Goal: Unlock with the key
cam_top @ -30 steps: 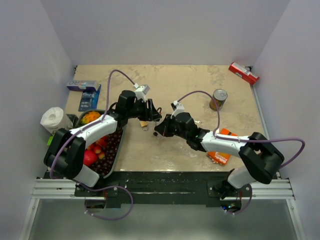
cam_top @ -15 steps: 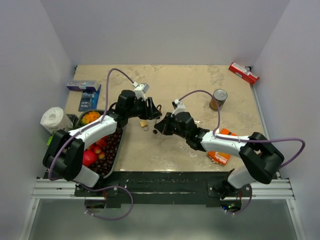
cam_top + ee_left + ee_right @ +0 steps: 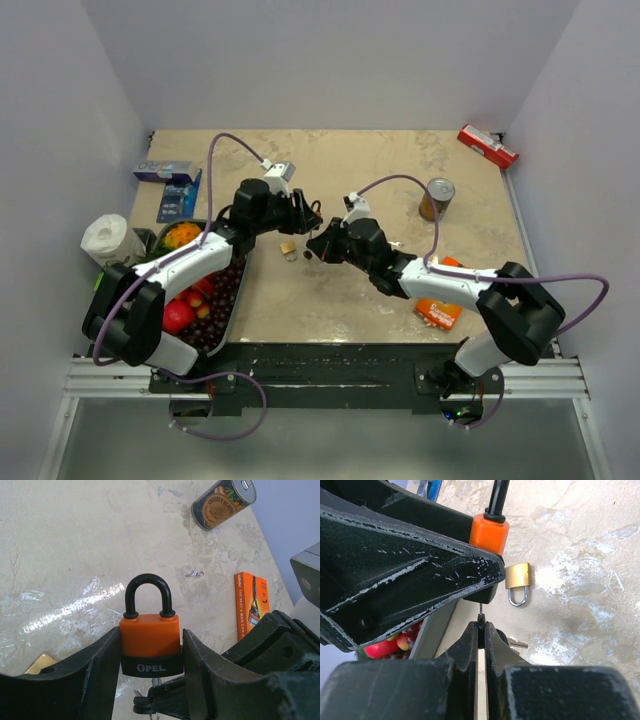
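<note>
My left gripper (image 3: 151, 636) is shut on the orange-bodied padlock (image 3: 150, 639) with a black shackle and holds it above the table, keyhole end toward the right arm. My right gripper (image 3: 481, 626) is shut on the key (image 3: 481, 617). The key's thin blade points up into the padlock's black underside (image 3: 481, 595). In the left wrist view the blade (image 3: 156, 682) meets the base just below the "OPEL" band. In the top view the two grippers (image 3: 306, 218) (image 3: 318, 247) meet at the table's middle. A spare black-headed key (image 3: 135, 707) hangs beside the held one.
A small brass padlock (image 3: 288, 248) lies on the table under the grippers and also shows in the right wrist view (image 3: 517, 576). A can (image 3: 436, 198), an orange box (image 3: 441, 300) and a red box (image 3: 487, 146) are to the right. A fruit tray (image 3: 232, 305), blue packet (image 3: 170, 180) and paper roll (image 3: 104, 238) are to the left.
Both grippers have shifted a little toward the far side. The right gripper with the key has stayed about as far from the padlock held by the left gripper.
</note>
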You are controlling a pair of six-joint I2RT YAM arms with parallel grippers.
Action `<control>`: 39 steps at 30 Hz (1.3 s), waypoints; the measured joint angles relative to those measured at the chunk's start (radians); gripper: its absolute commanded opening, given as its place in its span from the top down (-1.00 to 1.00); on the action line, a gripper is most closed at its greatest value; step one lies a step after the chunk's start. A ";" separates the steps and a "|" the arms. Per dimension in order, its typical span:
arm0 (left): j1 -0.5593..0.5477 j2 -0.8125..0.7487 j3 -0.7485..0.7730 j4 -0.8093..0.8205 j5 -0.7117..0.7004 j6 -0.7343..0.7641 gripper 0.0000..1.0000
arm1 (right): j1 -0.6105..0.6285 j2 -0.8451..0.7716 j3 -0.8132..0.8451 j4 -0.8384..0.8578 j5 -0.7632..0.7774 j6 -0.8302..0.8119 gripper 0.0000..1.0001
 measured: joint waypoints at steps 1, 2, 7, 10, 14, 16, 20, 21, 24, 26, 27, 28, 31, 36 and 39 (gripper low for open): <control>-0.001 0.000 0.000 0.002 -0.003 0.002 1.00 | -0.002 0.000 0.000 -0.001 -0.001 0.000 1.00; -0.002 0.000 0.000 0.003 -0.004 0.005 1.00 | -0.005 0.000 0.000 -0.001 -0.003 -0.001 1.00; -0.006 0.000 0.000 0.016 -0.006 0.016 1.00 | -0.020 -0.006 0.005 -0.014 -0.027 -0.016 1.00; -0.013 0.000 0.000 0.019 -0.006 0.025 1.00 | -0.027 -0.017 0.007 -0.036 -0.041 -0.029 1.00; -0.022 0.000 0.000 0.035 -0.006 0.034 1.00 | -0.035 -0.034 0.007 -0.054 -0.048 -0.043 1.00; -0.023 0.000 0.000 0.041 -0.006 0.034 1.00 | -0.037 -0.035 0.007 -0.054 -0.048 -0.048 1.00; -0.027 0.000 0.000 0.042 -0.011 0.036 1.00 | -0.039 -0.036 0.007 -0.054 -0.047 -0.055 1.00; -0.027 0.000 0.000 0.042 -0.012 0.036 1.00 | -0.039 -0.036 0.007 -0.054 -0.047 -0.056 1.00; -0.028 0.000 0.000 0.050 -0.012 0.039 1.00 | -0.039 -0.045 0.007 -0.055 -0.042 -0.060 1.00; -0.032 0.000 0.000 0.063 -0.012 0.040 1.00 | -0.039 -0.057 0.007 -0.061 -0.036 -0.062 1.00; -0.034 0.000 0.000 0.068 -0.012 0.040 1.00 | -0.040 -0.062 0.007 -0.064 -0.033 -0.063 1.00; -0.037 0.000 0.000 0.077 -0.014 0.040 1.00 | -0.040 -0.069 0.007 -0.068 -0.027 -0.064 1.00; -0.043 0.000 0.000 0.092 -0.023 0.040 1.00 | -0.040 -0.075 0.007 -0.067 -0.015 -0.068 1.00; -0.048 0.000 0.000 0.094 -0.037 0.041 1.00 | -0.040 -0.075 0.007 -0.066 -0.008 -0.083 1.00; -0.053 0.000 0.000 0.098 -0.046 0.042 1.00 | -0.040 -0.080 0.006 -0.067 0.002 -0.096 1.00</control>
